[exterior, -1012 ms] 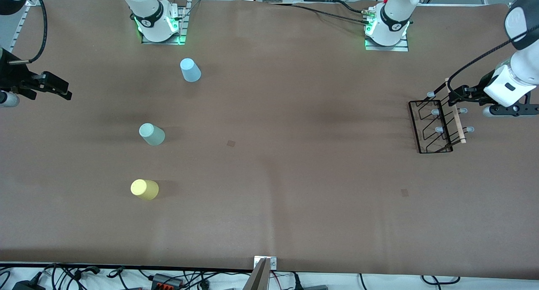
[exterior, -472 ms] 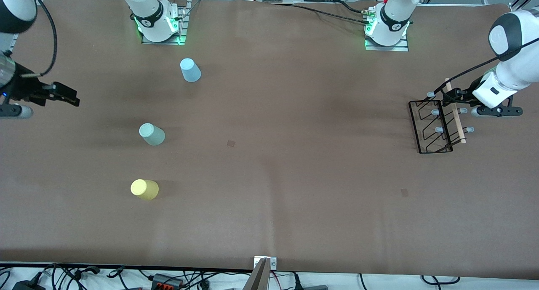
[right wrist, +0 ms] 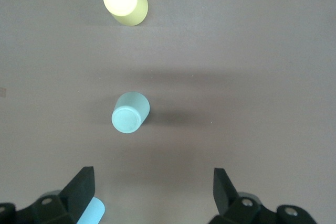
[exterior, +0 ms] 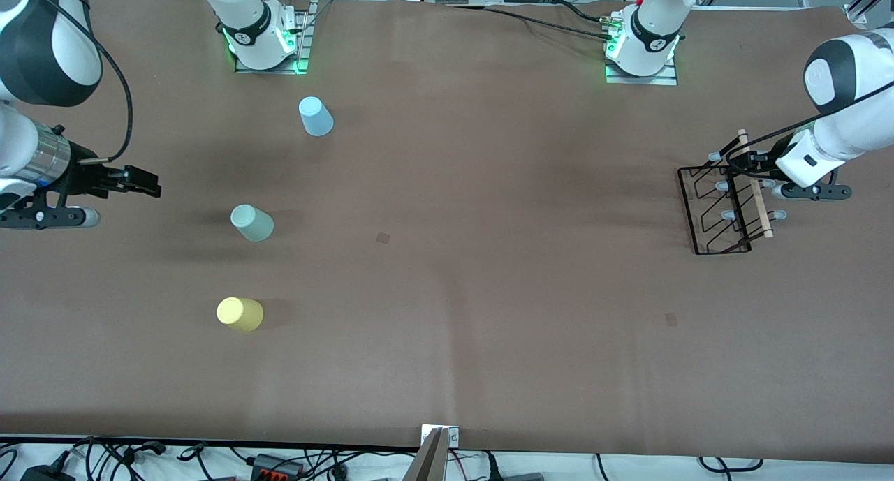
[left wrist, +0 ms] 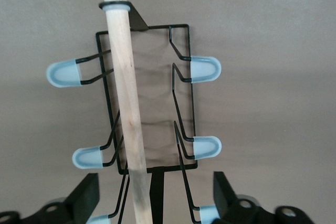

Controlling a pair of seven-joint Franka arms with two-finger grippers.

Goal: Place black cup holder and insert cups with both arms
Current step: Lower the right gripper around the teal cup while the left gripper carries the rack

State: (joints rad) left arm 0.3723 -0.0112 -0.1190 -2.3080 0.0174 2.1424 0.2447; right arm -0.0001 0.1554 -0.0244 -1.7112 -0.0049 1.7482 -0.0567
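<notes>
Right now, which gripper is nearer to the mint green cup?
Right. The right gripper hangs over the table beside the mint green cup; the left gripper is at the black cup holder, at the table's other end.

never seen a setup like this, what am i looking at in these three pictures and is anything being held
Two white robot arms stand at a brown table. One picture looks down from a high camera facing them; the other two come from cameras on each arm's wrist.

The left gripper sits with its fingers on either side of the wooden rod of the black cup holder, at the left arm's end of the table. The fingers are apart, nothing gripped yet.

The right gripper is open and empty, near three upside-down cups: light blue cup, mint cup, yellow cup.
</notes>
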